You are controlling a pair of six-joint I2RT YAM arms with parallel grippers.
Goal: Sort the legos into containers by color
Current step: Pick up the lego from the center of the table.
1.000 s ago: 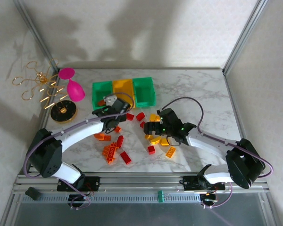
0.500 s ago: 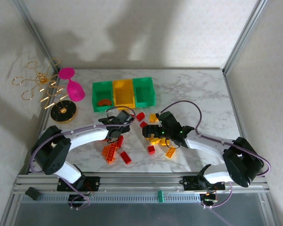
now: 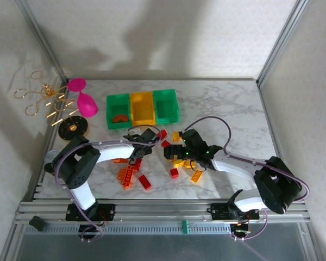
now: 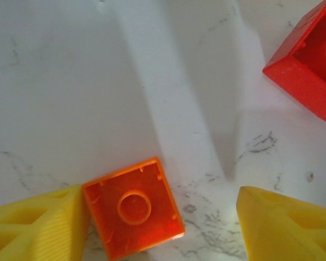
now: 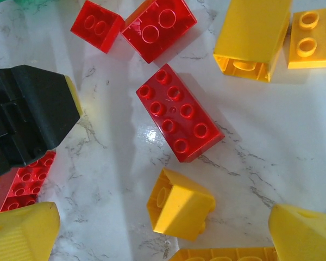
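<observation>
At the near side of the table (image 3: 228, 109) the legos (image 3: 145, 182) lay loose and unsorted, with red, orange and yellow mixed. The left gripper (image 4: 162, 217) stood low over the marble with its jaws parted. An orange brick (image 4: 135, 209), studs down, lay between them, touching one finger (image 4: 38, 225) and apart from the other, so nothing was grasped. A red brick (image 4: 309, 65) lay well apart beyond it. The right gripper (image 5: 164, 223) was spread wide and held nothing. A yellow brick (image 5: 180, 209) lay tilted on the table between its fingers, and a long red brick (image 5: 179, 111) lay just beyond. Farther back the three bins (image 3: 142, 107) stood side by side, touching, in the order green, yellow, green. The left green bin (image 3: 113, 103) held what appeared to be one orange piece (image 3: 119, 118); the contents of the other two could not be made out. A pink goblet (image 3: 86, 102) stood left of the bins.

Assessment: sorting was at an early stage, and the step in hand was the pick-up, with both arms poised over a chosen brick. The left gripper would need to close squarely on the off-centre orange brick, which may slide as the jaws meet, then lift it and carry it to the left green bin. The right gripper would need to drop further and close on the tilted yellow brick, which may twist or slip. The yellow bin seemed its likely destination. The grippers worked close together, so they would need clearance from each other when lifting.
</observation>
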